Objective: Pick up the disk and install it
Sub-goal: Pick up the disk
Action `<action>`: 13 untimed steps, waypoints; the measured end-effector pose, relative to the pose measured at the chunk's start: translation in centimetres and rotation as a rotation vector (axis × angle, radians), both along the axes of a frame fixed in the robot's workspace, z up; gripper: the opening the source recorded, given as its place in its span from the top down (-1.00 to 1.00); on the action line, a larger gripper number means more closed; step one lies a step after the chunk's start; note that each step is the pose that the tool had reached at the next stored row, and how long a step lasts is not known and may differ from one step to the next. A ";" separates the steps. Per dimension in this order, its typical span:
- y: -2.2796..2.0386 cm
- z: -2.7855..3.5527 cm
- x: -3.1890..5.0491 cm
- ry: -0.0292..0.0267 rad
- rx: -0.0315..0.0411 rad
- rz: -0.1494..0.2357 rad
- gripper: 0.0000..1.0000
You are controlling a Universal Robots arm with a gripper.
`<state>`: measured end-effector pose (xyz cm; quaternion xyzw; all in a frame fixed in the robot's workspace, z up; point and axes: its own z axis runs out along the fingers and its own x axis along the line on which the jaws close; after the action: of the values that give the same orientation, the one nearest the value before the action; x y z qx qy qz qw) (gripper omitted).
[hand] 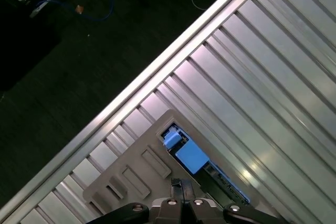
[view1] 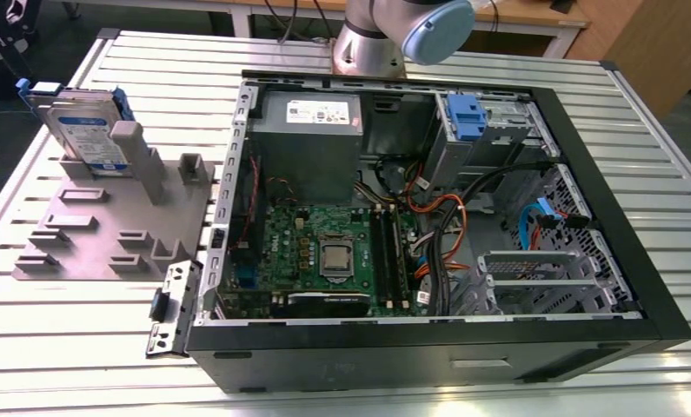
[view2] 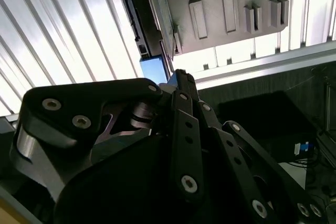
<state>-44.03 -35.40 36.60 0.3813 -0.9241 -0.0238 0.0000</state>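
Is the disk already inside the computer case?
No, the disk stands upright in the grey holder, outside the computer case on the exterior view's left.

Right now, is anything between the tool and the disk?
Nothing visible. In the first wrist view the tool sits above the disk, which stands upright in the grey fixture, with only open air between them.

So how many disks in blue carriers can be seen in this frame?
1. The disk stands on edge in the grey fixture, at the exterior view's left, beside the open computer case. Others may be hidden inside its bays.
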 end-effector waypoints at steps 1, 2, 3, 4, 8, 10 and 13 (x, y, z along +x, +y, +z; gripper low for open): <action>0.00 0.00 0.00 0.0000 0.0000 0.003 0.79; 0.00 0.00 0.00 0.0000 0.0000 0.007 0.79; 0.00 0.00 0.00 0.0000 0.0000 0.011 0.79; 0.00 0.00 0.00 0.0000 0.0001 0.015 0.79; 0.00 0.00 0.00 0.0000 0.0001 0.033 0.79; 0.00 0.00 0.00 0.0000 0.0001 0.041 0.79; 0.00 0.00 0.00 0.0000 0.0001 0.054 0.79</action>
<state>-44.03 -35.40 36.60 0.4061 -0.9135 -0.0238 0.0006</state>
